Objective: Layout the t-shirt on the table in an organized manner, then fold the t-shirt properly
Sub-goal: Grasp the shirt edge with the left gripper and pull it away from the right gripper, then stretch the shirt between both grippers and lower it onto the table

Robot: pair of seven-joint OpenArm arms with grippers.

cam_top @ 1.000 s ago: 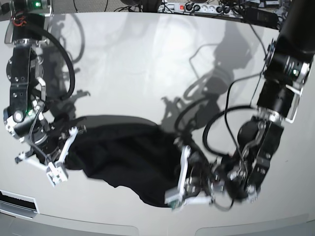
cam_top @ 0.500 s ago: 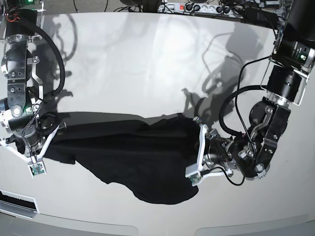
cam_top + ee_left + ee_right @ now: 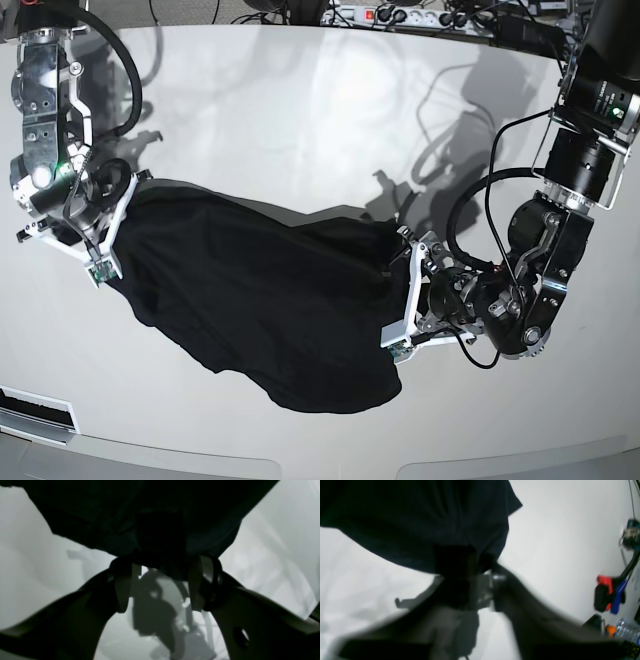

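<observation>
The black t-shirt (image 3: 260, 300) lies crumpled and partly spread on the white table (image 3: 300, 120), stretched between my two grippers. In the base view my left gripper (image 3: 400, 300) sits at the shirt's right edge. Its wrist view shows the left gripper (image 3: 161, 582) open, fingers (image 3: 123, 585) wide apart and the t-shirt's hem (image 3: 150, 517) drooping between the tips. My right gripper (image 3: 105, 235) is at the shirt's left end. In the blurred right wrist view the right gripper (image 3: 480, 575) has its jaws apart, with the t-shirt (image 3: 432, 522) bunched at the tips.
A power strip with cables (image 3: 420, 18) runs along the table's far edge. A red and blue object (image 3: 607, 595) and a water bottle (image 3: 627, 630) sit off to one side in the right wrist view. A white slot (image 3: 35, 410) marks the front left corner.
Both grippers, shut on the shirt earlier, now stand apart. The arms moved apart and toward the far side, pulling the shirt from a bunched heap into a wider spread.
</observation>
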